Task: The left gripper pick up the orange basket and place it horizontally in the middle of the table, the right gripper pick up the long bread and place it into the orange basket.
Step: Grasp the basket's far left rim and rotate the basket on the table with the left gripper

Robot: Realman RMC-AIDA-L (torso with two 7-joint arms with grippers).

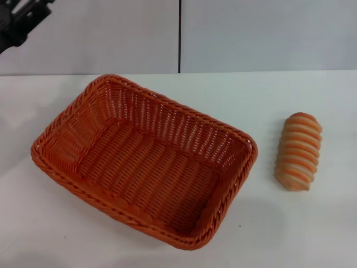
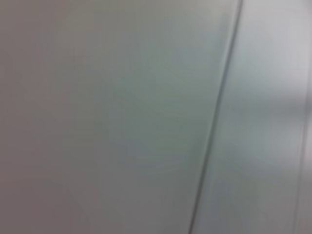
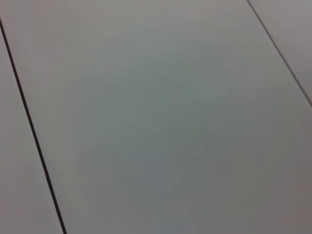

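Observation:
The orange basket lies on the white table, left of centre. It is skewed, with its long side running from far left to near right, and it is empty. The long bread, tan with orange and cream stripes, rests on the table to the basket's right, clear of its rim. A black part of my left gripper shows at the far left corner, raised well above and behind the basket. The right gripper is out of view. Both wrist views show only grey wall panels with dark seams.
A grey panelled wall with a vertical dark seam stands behind the table's far edge. Bare tabletop lies in front of the basket and around the bread.

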